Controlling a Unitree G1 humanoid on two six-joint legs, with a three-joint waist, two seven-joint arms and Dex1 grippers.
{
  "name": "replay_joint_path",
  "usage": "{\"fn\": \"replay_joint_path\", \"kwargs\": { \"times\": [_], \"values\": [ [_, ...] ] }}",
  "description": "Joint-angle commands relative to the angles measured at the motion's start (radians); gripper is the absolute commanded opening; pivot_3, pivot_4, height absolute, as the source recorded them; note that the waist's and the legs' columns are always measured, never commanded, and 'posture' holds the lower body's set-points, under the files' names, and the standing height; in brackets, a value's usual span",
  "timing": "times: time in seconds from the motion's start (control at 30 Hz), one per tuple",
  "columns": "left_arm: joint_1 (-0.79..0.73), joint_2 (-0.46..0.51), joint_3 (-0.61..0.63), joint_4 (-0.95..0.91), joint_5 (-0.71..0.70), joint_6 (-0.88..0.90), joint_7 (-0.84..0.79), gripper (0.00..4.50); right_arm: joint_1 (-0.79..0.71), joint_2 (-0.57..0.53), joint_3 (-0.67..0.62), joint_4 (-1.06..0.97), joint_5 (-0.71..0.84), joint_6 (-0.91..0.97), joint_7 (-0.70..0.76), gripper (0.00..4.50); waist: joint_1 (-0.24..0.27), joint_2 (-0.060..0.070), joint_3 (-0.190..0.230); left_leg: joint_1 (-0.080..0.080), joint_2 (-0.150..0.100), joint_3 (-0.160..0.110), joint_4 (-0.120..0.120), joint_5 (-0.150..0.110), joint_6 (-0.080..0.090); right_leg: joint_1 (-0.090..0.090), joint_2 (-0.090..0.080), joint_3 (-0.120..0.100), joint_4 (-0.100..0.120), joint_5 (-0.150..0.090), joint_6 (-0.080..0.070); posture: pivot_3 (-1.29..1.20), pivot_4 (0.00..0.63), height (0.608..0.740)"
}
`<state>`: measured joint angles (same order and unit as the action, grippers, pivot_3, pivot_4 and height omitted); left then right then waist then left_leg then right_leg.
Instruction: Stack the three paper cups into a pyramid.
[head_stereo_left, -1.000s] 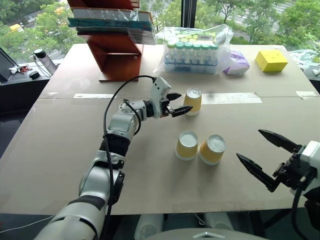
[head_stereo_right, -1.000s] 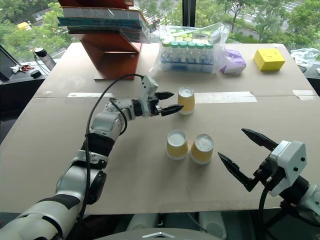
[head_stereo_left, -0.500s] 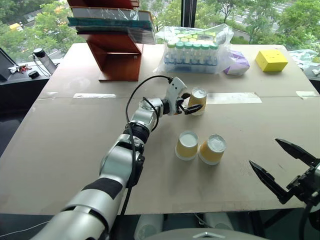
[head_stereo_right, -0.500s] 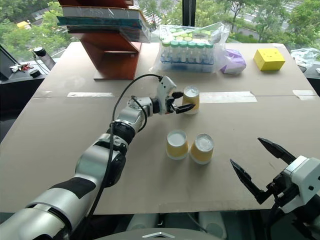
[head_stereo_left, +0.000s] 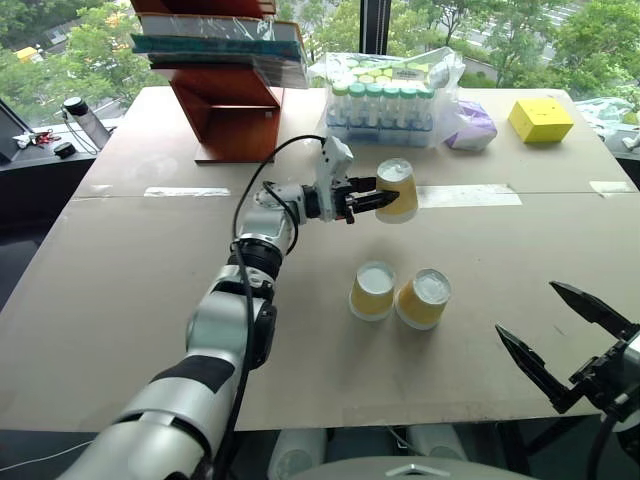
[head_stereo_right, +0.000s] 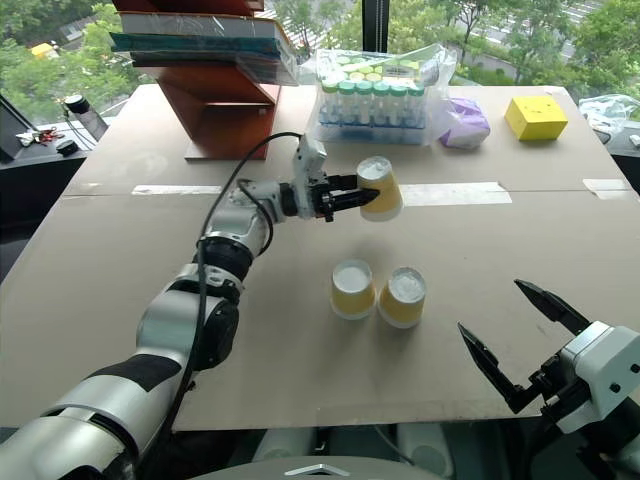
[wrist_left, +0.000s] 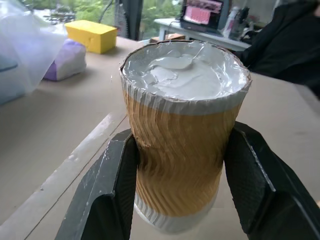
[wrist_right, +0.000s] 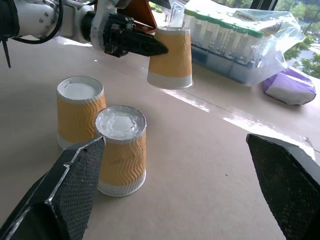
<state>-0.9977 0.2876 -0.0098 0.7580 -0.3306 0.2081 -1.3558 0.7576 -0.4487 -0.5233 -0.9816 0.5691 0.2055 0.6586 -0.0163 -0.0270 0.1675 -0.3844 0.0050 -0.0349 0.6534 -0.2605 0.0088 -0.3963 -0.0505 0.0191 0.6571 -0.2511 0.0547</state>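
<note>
Three upside-down paper cups, yellow-orange with white bases and rims. Two cups (head_stereo_left: 373, 291) (head_stereo_left: 423, 299) stand touching side by side on the table's middle. The third cup (head_stereo_left: 398, 189) hangs slightly tilted above the table behind them, with my left gripper (head_stereo_left: 383, 201) shut on its wall. In the left wrist view the black fingers (wrist_left: 114, 190) press this cup (wrist_left: 182, 125) from both sides. My right gripper (head_stereo_left: 526, 307) stands open and empty near the table's front right edge, apart from the pair (wrist_right: 80, 112) (wrist_right: 121, 150).
A plastic-wrapped pack of green-capped bottles (head_stereo_left: 385, 100), a purple pouch (head_stereo_left: 472, 128) and a yellow box (head_stereo_left: 542, 120) sit at the back. A red-brown stand (head_stereo_left: 232, 95) with books is at the back left. A tape strip (head_stereo_left: 470, 195) crosses the cardboard-covered table (head_stereo_left: 120, 300).
My left gripper closed on the far cup and lifted it off the table, tilting it a little. The right gripper drew back toward the front edge, still open.
</note>
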Motion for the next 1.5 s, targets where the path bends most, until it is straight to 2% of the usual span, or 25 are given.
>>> {"fn": "replay_joint_path", "kwargs": {
  "times": [0.03,0.1,0.17,0.37,0.57,0.73,0.93,1.5],
  "values": [
    [0.044,0.088,-0.025,-0.287,-0.129,0.227,-0.17,2.04,-0.005,-0.004,0.009,0.013,-0.004,-0.031,0.015,4.5,0.001,0.0,0.0,0.0,0.0,0.0,0.0,0.0,0.0,0.0,0.0,0.0,0.0,0.0,0.0,0.0,0.15,0.74],
    [0.075,0.128,-0.043,-0.402,-0.162,0.313,-0.195,2.04,-0.007,-0.007,0.022,0.029,-0.011,-0.038,0.026,4.5,0.005,0.001,0.0,0.0,0.0,0.0,0.0,0.0,0.0,0.0,0.0,0.0,0.0,0.0,0.0,0.0,0.15,0.74],
    [0.118,0.149,-0.072,-0.513,-0.167,0.32,-0.205,2.04,-0.001,-0.011,0.041,0.045,-0.025,-0.049,0.045,4.5,0.011,0.001,0.0,0.0,0.001,-0.001,0.001,0.0,0.0,0.001,0.0,-0.001,0.0,0.0,0.0,0.0,0.15,0.74],
    [0.197,0.119,-0.141,-0.66,-0.123,0.28,-0.11,2.04,0.073,-0.009,0.015,0.074,-0.005,-0.103,0.129,4.5,0.017,0.001,0.0,0.0,0.0,-0.001,0.002,0.0,0.0,0.001,-0.001,0.0,0.0,0.0,0.0,0.0,0.15,0.74],
    [0.203,0.109,-0.19,-0.679,-0.088,0.251,-0.055,2.04,0.103,-0.07,-0.088,0.147,0.052,-0.139,0.243,4.5,0.008,0.001,0.0,0.002,0.0,0.0,0.002,0.0,0.0,0.001,0.0,0.001,0.001,0.0,0.0,0.0,0.15,0.74],
    [0.182,0.114,-0.212,-0.665,-0.063,0.253,-0.029,2.04,0.049,-0.185,-0.201,0.243,0.145,-0.115,0.34,4.5,0.005,0.001,0.0,0.002,0.0,0.001,0.002,0.0,0.0,0.001,0.0,0.003,0.001,0.0,0.0,0.0,0.15,0.74],
    [0.182,0.125,-0.219,-0.689,-0.078,0.277,-0.032,2.04,0.014,-0.254,-0.272,0.27,0.223,-0.063,0.381,4.5,0.007,0.001,0.0,0.001,0.0,0.0,0.002,0.0,0.0,0.001,0.001,0.001,0.001,0.0,0.0,0.0,0.15,0.74],
    [0.2,0.159,-0.227,-0.741,-0.11,0.322,-0.05,2.04,-0.057,-0.3,-0.286,0.221,0.308,0.052,0.389,4.5,0.008,0.001,0.0,0.001,0.0,0.0,0.002,0.0,0.0,0.002,0.0,0.002,0.001,0.0,0.0,0.0,0.15,0.74]
  ]
}}
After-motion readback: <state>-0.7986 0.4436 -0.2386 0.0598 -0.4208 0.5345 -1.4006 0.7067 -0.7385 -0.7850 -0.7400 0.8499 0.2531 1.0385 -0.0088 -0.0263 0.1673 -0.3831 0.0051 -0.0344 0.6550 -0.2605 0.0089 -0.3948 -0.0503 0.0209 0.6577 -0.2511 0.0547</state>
